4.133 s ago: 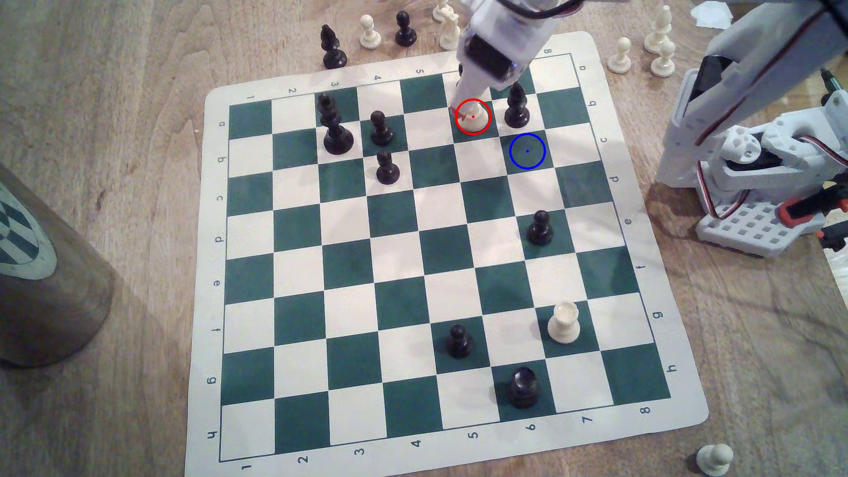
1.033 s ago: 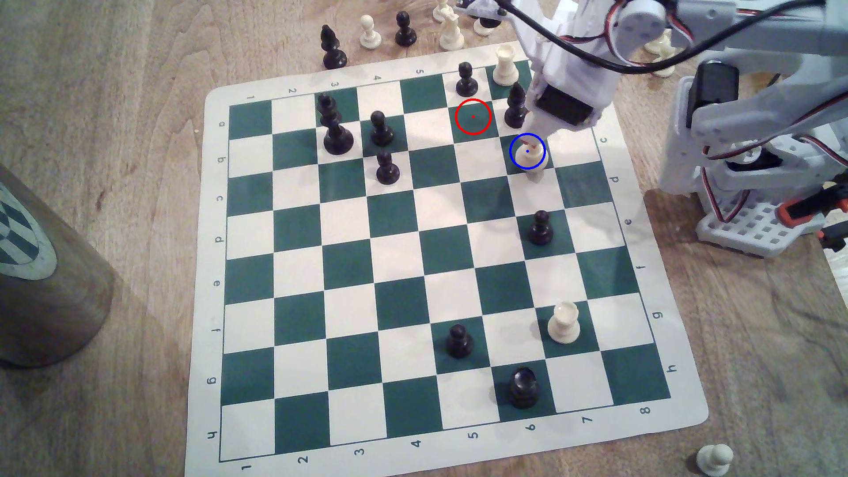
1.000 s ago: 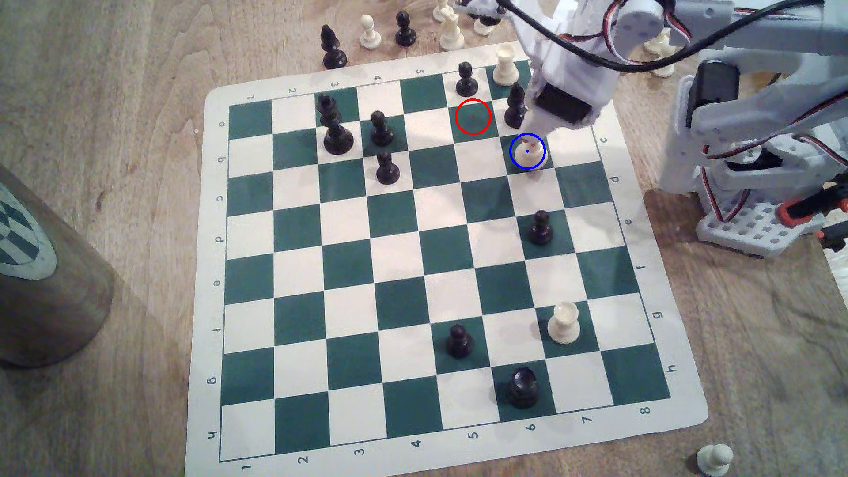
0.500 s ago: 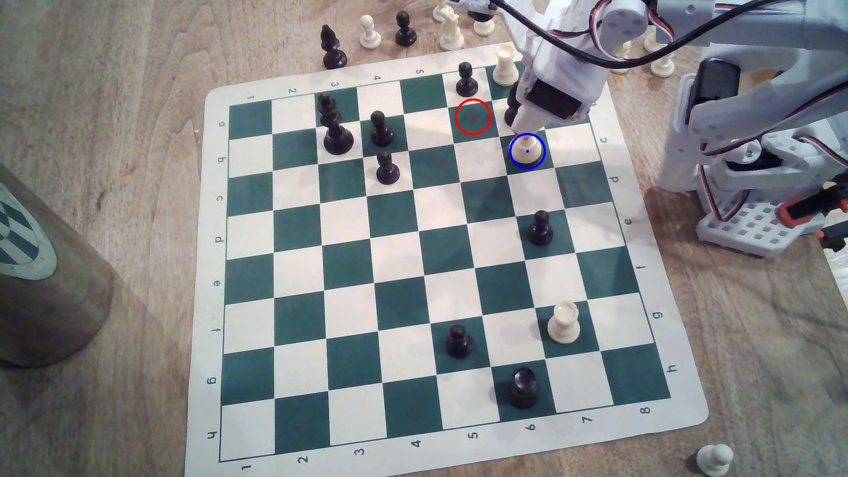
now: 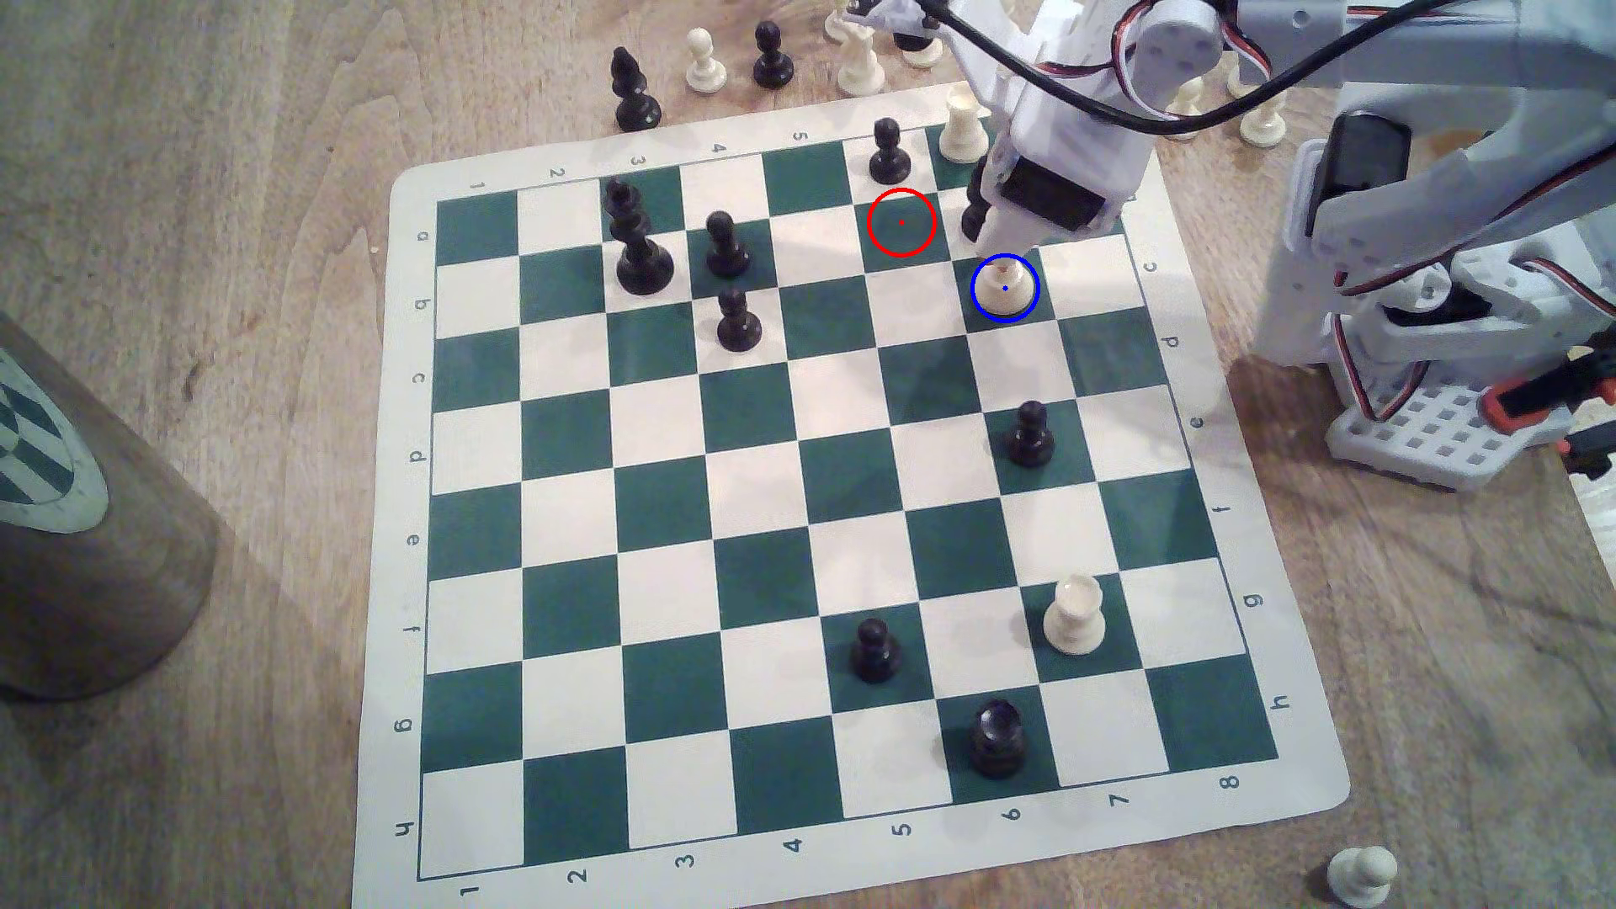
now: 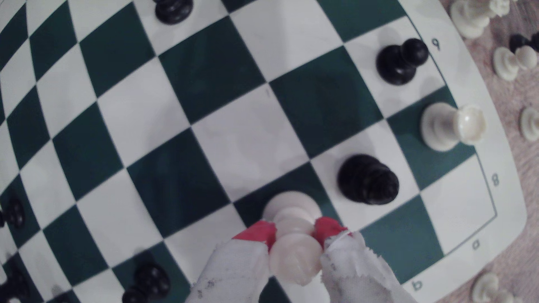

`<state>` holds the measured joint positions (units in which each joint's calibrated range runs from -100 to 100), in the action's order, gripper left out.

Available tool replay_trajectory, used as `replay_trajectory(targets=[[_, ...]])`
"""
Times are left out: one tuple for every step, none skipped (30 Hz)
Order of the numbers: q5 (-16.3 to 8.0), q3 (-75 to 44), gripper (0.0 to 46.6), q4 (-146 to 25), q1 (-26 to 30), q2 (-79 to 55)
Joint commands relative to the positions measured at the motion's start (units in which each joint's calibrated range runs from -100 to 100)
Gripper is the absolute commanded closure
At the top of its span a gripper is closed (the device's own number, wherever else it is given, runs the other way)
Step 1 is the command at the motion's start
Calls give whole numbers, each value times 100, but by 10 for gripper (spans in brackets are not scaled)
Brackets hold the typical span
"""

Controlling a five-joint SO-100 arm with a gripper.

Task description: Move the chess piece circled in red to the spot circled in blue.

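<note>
The tall, slim cream-white plastic chess piece [image 5: 1003,293] with its small crown, collar and wide round base now stands inside the thin blue ring on the dark green target square [image 5: 1032,316], its base looking flat on the vinyl green-and-white board [image 5: 787,489], so I'd judge the carry is over and the placing step is at its end. The white 3D-printed gripper [image 6: 294,236] comes down on it from above, and in the wrist view its two red-tipped, cloth-wrapped fingers [image 6: 259,233] press in on either side of the piece just under the crown: pinching it, not yet let go. The red-ringed green square [image 5: 902,223] sits bare, one diagonal step off toward the exterior view's left. What the next move calls for, to my eye, is a gentle parting of the fingers and a straight lift clear, since a top-heavy piece like this could tip if a pad drags on the collar. There is little elbow room, too (a tall glossy black piece [image 6: 368,183] stands on the very next square, and a squat cream rook [image 6: 450,126] one square beyond it), so the withdrawal ought to go up rather than sideways.
</note>
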<state>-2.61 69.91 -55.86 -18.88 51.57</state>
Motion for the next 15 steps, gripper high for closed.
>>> replay_trajectory(targets=[[0, -136, 314, 90, -79, 13], [5, -136, 310, 90, -87, 13], [10, -127, 304, 90, -87, 30], [10, -118, 301, 90, -87, 38], [10, -100, 293, 90, -87, 47], [10, -73, 285, 90, -87, 72], [15, -10, 275, 90, -79, 140], [15, 9, 268, 90, -71, 191], [15, 9, 265, 82, -71, 208], [15, 18, 260, 74, -71, 216], [20, 18, 257, 66, -71, 233], [20, 27, 256, 66, -64, 242], [29, 36, 255, 66, -64, 242], [34, 45, 255, 66, -64, 250], [39, 54, 255, 66, -64, 250]])
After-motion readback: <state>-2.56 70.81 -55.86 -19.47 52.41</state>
